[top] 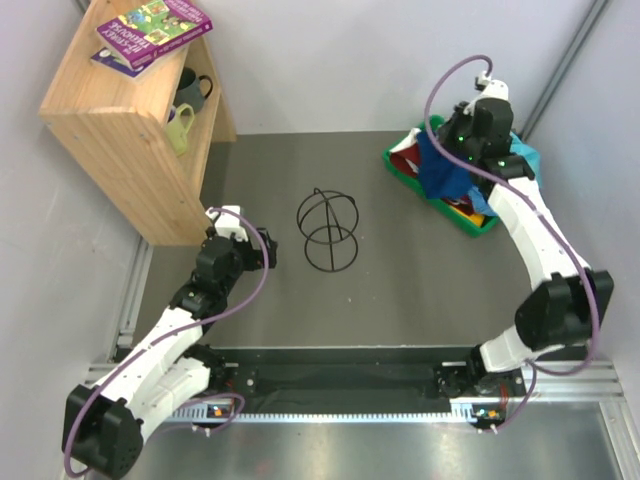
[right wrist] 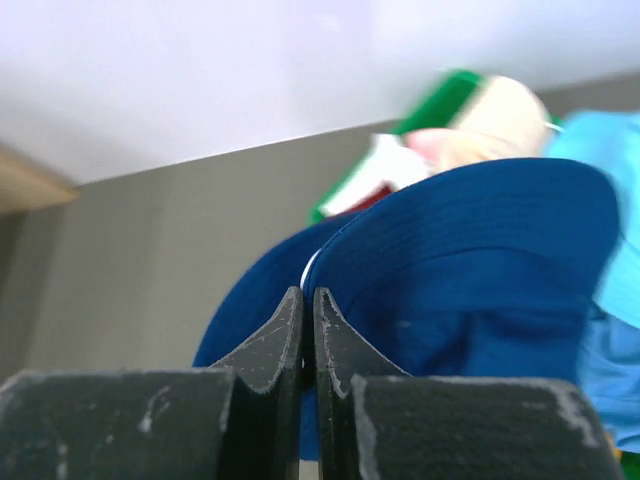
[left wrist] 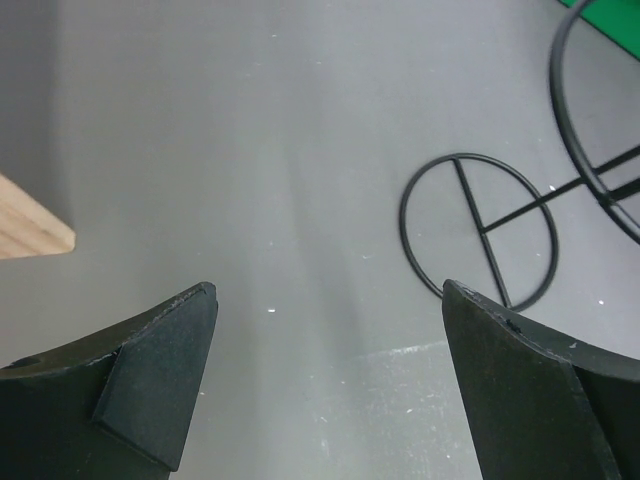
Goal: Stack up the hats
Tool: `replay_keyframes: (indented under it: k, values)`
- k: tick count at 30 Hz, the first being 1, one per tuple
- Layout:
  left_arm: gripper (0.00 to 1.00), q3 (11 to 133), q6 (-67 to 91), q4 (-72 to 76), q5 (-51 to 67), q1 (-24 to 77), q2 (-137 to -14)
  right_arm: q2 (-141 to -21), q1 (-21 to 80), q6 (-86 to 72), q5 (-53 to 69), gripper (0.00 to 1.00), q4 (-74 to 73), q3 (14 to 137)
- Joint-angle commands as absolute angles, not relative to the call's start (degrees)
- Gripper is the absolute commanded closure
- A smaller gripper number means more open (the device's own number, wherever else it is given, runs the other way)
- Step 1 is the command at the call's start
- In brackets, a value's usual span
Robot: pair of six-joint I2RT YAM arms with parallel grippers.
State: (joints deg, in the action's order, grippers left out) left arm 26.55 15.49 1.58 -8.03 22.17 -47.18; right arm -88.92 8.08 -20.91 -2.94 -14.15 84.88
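Observation:
My right gripper (right wrist: pixel 308 300) is shut on the brim of the blue hat (right wrist: pixel 460 260), which hangs below it over the green tray (top: pixel 405 172); the hat also shows in the top view (top: pixel 445 175). A teal hat (top: pixel 525 160) lies at the tray's right and shows in the right wrist view (right wrist: pixel 610 190). A beige hat (right wrist: pixel 490 120) and a dark red one (right wrist: pixel 375 195) lie in the tray behind the blue hat. My left gripper (left wrist: pixel 330 330) is open and empty, low over the grey table left of the wire stand.
The black wire-frame stand (top: pixel 328 232) stands at the table's middle; its ring base shows in the left wrist view (left wrist: pixel 480 232). A wooden shelf (top: pixel 130 120) with books and mugs stands at the back left.

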Motion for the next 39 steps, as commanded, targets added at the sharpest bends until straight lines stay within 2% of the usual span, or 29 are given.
replay_keyframes:
  k: [1,9,20,25,31,39]
  values:
    - [0.02,25.9,15.2,5.7,-5.3,22.1,-46.4,-81.6,13.9,-16.4,-3.8,1.00,-16.1,86.9]
    - [0.02,25.1,15.5,6.3,-4.3,22.1,-45.7,-69.9,25.2,-9.7,-5.3,1.00,-17.1,80.7]
    - [0.02,24.3,16.2,6.3,-2.9,22.1,-42.6,-64.8,42.0,-4.3,-31.4,1.00,-22.3,74.8]
    - [0.01,24.0,16.2,5.8,-3.5,22.1,-40.8,-65.1,43.3,-0.4,-41.2,1.00,-23.3,76.7]
    - [0.01,23.7,16.1,5.4,-4.2,22.1,-39.9,-66.4,45.0,2.7,-40.3,1.00,-24.1,77.9]
    - [0.01,23.6,16.2,5.4,-4.1,22.1,-39.9,-71.8,53.2,1.1,-42.5,1.00,-22.3,81.3]
